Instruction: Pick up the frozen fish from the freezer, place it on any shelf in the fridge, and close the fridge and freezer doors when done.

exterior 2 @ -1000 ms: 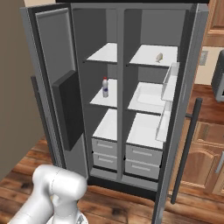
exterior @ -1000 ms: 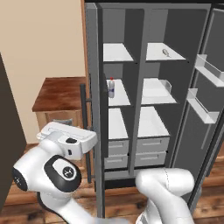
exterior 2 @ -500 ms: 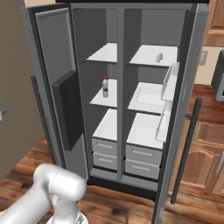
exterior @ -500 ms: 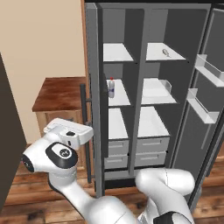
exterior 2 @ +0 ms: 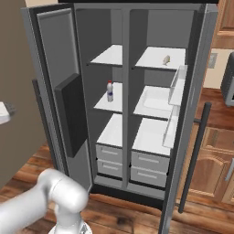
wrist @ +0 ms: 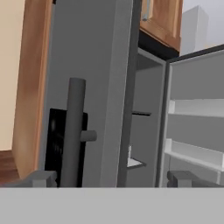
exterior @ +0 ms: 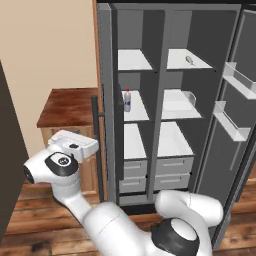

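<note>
The hand [wrist: 113, 178] stood spread wide and held nothing, its two dark fingertips [wrist: 41, 178] rising at the bottom of the hand view. It sat low on the left, outside the freezer door [exterior: 103, 100], and faced that door's outer face, where the dark bar handle [wrist: 73, 131] and the black dispenser panel [wrist: 53, 146] lay just ahead of it. In my judgement that position suited closing the door rather than reaching inside.

Both doors stood open. The freezer [exterior 2: 109, 87], the narrower compartment on the left, carried an upright white bottle [exterior 2: 109, 91] on its middle shelf, with white drawers [exterior 2: 109, 154] beneath.

The frozen fish [exterior 2: 167, 59] lay on the top shelf [exterior 2: 155, 59] of the fridge [exterior 2: 155, 91], the wider compartment on the right, towards that shelf's right side; it also showed in the left base view as a small grey-tan lump [exterior: 190, 60]. It therefore rested where the task wanted it. The panel with a clear raised rim [exterior 2: 157, 98] sat one level below it, bare.

The fridge door [exterior 2: 183, 128] hung open on the right, its clear inner bins [exterior: 235, 80] facing the shelves. As judged, closing both doors was the work remaining, and the freezer door was the nearer to the hand.
</note>
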